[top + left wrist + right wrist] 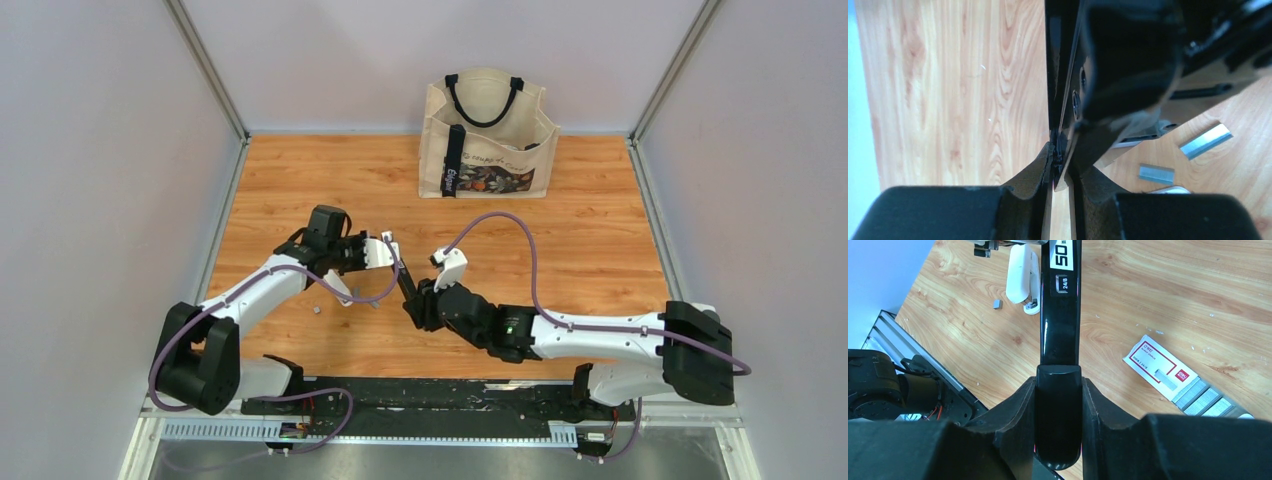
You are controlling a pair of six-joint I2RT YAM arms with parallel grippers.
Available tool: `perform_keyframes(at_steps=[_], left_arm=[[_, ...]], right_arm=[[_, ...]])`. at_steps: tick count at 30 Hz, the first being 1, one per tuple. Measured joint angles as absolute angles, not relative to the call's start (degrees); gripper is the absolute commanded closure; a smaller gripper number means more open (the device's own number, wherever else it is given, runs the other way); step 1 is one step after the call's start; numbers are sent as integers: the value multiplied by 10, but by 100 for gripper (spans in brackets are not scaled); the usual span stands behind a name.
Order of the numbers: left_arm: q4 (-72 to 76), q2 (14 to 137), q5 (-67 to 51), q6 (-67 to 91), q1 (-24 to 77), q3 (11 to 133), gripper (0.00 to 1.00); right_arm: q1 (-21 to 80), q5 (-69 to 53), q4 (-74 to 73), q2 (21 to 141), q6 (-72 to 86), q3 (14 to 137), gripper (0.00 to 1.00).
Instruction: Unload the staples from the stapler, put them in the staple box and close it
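Black stapler, silvery-grey staples

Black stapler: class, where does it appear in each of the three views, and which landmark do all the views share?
Top external: black stapler just left of centre, between the two arms.
Left wrist: black stapler in the upper middle, blurred, its end pinched by the left gripper.
Right wrist: black stapler in the centre, running up from the right gripper.
Shared landmark: the wooden table.

We see a glossy black stapler, long and slim, marked 50 and 24/8, held at both ends, short silvery-grey staples lying flat on the wood beside it, apart
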State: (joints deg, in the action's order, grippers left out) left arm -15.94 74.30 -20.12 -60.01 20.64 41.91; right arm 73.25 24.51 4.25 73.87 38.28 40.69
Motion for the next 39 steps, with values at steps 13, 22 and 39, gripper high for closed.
perform_keyframes(at_steps=[13,22,39], left_arm=[[-218,674,-269,-466,197,456,61],[-274,657,-312,-391,166,478,60],[-325,649,-292,-373,144,477,60]], right_arm=[[609,187,-30,771,292,540,100],[553,152,-51,834,232,631,100],[528,124,-70,1027,151,764,100]])
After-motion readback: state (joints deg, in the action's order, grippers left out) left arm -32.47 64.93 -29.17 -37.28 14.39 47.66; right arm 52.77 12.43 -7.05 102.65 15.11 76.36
